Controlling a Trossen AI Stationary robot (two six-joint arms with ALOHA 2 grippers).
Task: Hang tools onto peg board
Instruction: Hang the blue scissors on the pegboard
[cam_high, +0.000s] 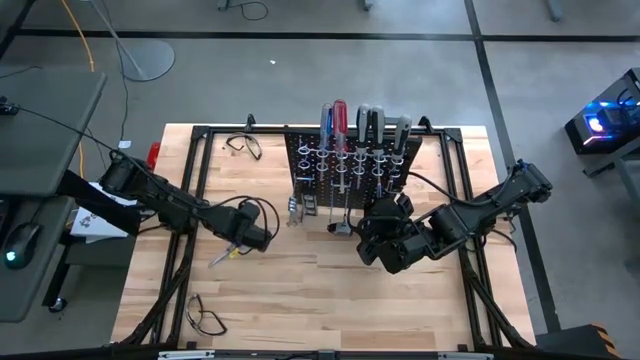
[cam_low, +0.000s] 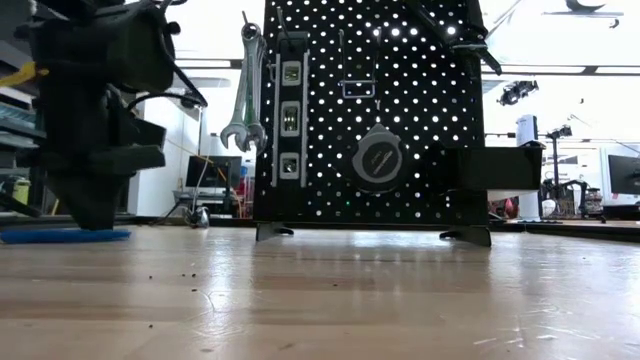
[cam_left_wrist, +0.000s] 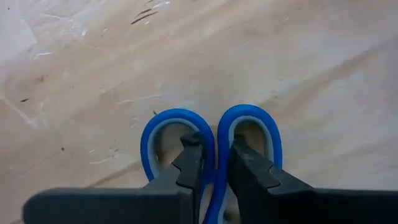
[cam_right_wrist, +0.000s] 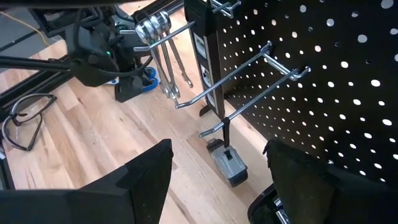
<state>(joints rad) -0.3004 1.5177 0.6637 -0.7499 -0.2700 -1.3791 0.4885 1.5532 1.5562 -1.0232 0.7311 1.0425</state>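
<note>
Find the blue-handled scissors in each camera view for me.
High view: scissors left of centre, under the left gripper.
Low view: blue strip on the table, far left.
Left wrist view: handles bottom centre, between the fingers.
Right wrist view: blue glimpse, upper left.
Shared landmark: the left gripper over them.

1. Table (cam_high: 300, 290): pale wood planks, visibly scratched and scuffed, faint sheen.
2. Scissors (cam_left_wrist: 211, 134): blue plastic handle loops, smooth, with grey inner lining.
3. Peg board (cam_low: 400, 110): black, matt panel, perforated.
4. Hooks (cam_right_wrist: 236, 68): thin bright metal wire, glossy.
5. Wrenches (cam_low: 248, 90): polished silver metal.
6. Left gripper (cam_left_wrist: 214, 171) fingers: dark matt plastic.
</note>
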